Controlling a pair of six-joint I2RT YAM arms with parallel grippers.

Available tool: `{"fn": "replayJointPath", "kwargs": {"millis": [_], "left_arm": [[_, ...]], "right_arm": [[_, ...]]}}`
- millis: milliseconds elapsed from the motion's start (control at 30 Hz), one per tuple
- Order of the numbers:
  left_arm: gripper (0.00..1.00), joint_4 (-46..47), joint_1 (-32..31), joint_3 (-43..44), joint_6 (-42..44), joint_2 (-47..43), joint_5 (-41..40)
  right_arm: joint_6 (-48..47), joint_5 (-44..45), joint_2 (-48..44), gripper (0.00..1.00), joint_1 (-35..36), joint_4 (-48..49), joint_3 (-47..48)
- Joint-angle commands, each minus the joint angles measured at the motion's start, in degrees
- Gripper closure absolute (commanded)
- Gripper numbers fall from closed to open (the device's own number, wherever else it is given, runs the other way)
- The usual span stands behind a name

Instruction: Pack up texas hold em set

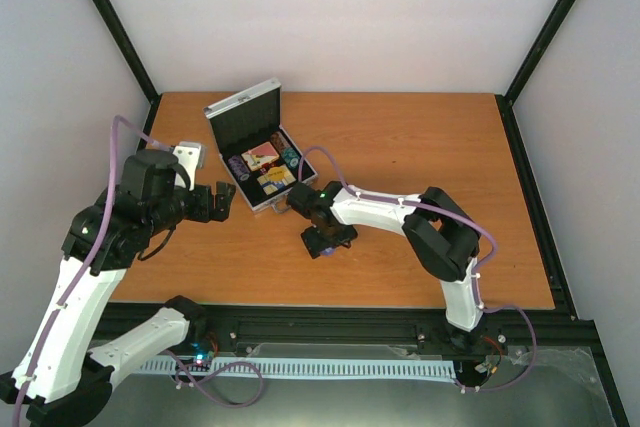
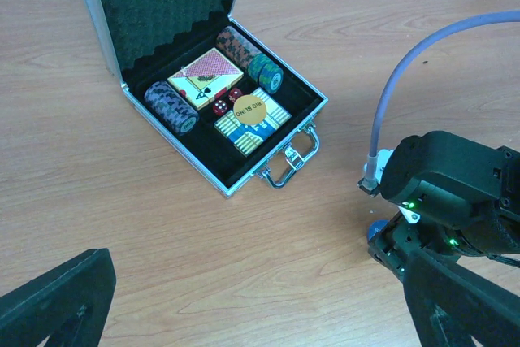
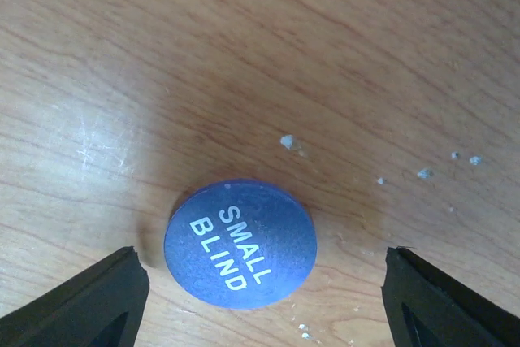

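While the right gripper's point(image 3: 262, 264) jaws sit open on both sides of the blue button point(image 3: 240, 243) and do not touch it, nothing is held. The button says SMALL BLIND and lies flat on the wooden table point(image 3: 341, 54), near the front of the open silver case point(image 2: 171, 6). I think it is light, hard and smooth, so it could slip. Pinch it by its round edge. The left gripper point(image 2: 260, 274) is wide open too, with nothing in it. The table looks flat, with a few white crumbs point(image 3: 288, 143). Around it are pale walls point(image 1: 330, 17).
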Motion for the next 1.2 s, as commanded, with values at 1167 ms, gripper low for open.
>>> {"fn": "replayJointPath", "kwargs": {"millis": [1167], "left_arm": [[0.0, -0.63, -0.04, 0.94, 1.29, -0.12, -1.26]], "right_arm": [[3.25, 2.44, 4.59, 0.55, 1.77, -3.06, 5.26]]}}
